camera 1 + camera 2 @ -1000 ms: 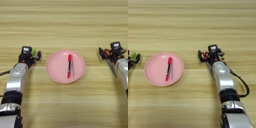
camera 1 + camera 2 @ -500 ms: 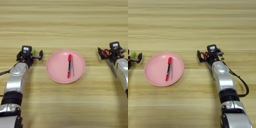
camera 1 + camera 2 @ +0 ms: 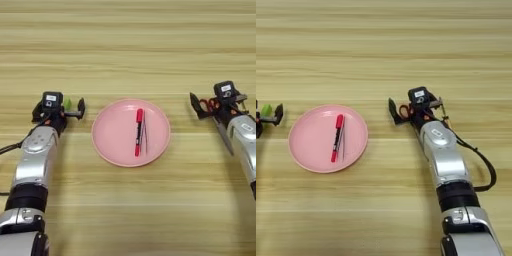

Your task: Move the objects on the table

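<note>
scissors (image 3: 216, 111) sit right at our right tool (image 3: 200, 107), red handles between its fingers, blades trailing back under the arm; whether it's clenched on them we cannot tell. our left tool (image 3: 70, 107) hangs over the green bar (image 3: 67, 104), grip unclear too. between the tools lies the pink plate (image 3: 112, 135), carrying the red marker (image 3: 138, 132) and dark stick (image 3: 144, 136). scissors look stiff and light; we'd take them at the handles.
</note>
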